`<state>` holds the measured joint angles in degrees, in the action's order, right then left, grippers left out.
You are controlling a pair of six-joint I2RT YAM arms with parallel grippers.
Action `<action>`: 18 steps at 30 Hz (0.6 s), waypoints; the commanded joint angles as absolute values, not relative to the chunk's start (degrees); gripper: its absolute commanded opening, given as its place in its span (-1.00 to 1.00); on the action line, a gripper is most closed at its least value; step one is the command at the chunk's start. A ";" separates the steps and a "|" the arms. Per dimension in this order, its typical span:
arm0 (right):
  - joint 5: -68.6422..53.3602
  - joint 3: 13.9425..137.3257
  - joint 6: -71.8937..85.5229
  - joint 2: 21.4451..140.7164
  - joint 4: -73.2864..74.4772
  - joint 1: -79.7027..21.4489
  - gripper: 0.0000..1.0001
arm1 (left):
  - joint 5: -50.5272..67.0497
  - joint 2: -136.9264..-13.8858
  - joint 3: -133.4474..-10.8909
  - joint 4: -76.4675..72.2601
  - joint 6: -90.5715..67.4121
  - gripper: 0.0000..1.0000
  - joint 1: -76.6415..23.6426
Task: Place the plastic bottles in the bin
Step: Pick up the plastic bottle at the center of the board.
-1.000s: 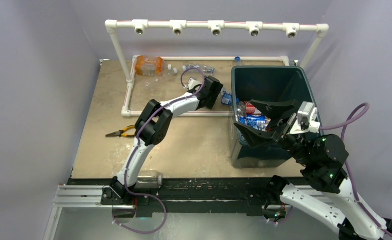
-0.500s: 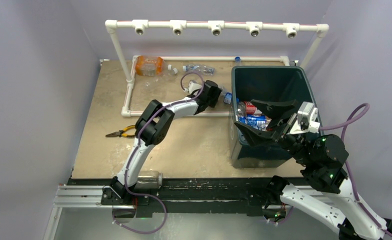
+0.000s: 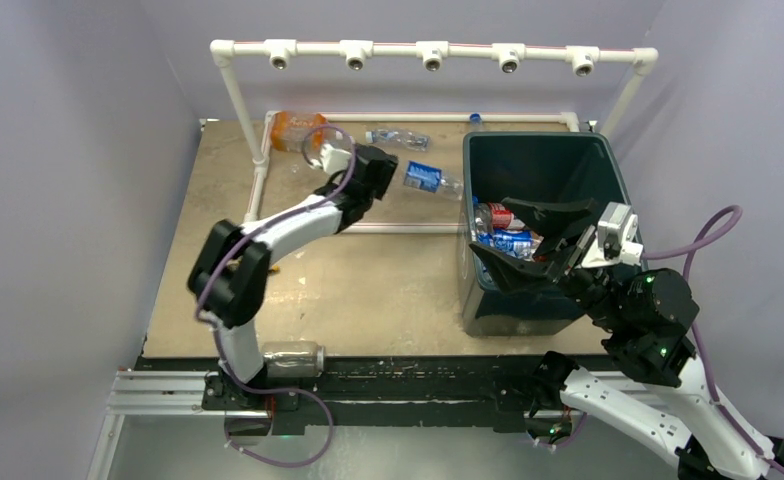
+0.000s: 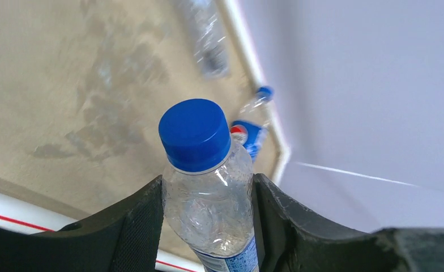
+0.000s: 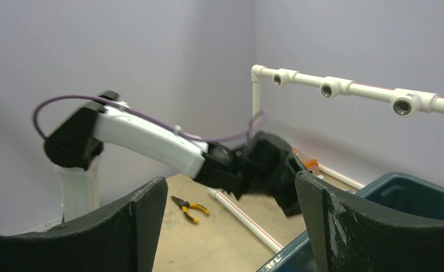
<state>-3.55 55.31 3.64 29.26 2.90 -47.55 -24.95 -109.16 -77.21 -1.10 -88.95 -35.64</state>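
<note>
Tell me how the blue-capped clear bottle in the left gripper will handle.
The bottle looks empty and thin-walled, so probably light and apt to crumple under a hard squeeze. Its smooth round body could slip or twist between the fingers; lying down, it would likely roll.

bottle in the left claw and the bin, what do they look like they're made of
Bottle: thin clear plastic, glossy; you can see through it, and its wall shows crinkled highlights. Its cap looks like opaque blue plastic, smooth with a soft sheen. Bin: probably rigid moulded plastic, dark green and fairly matt, with a thick rim.
</note>
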 commanded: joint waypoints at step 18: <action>-16.41 72.11 9.23 47.76 -0.63 -47.40 0.76 | -15.24 -46.81 -69.68 7.44 -23.22 -0.67 -32.43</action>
<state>-11.09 66.32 7.99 42.28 -1.69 -47.55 -29.85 -50.57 -69.12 7.99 -42.19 -32.58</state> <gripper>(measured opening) 0.879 0.515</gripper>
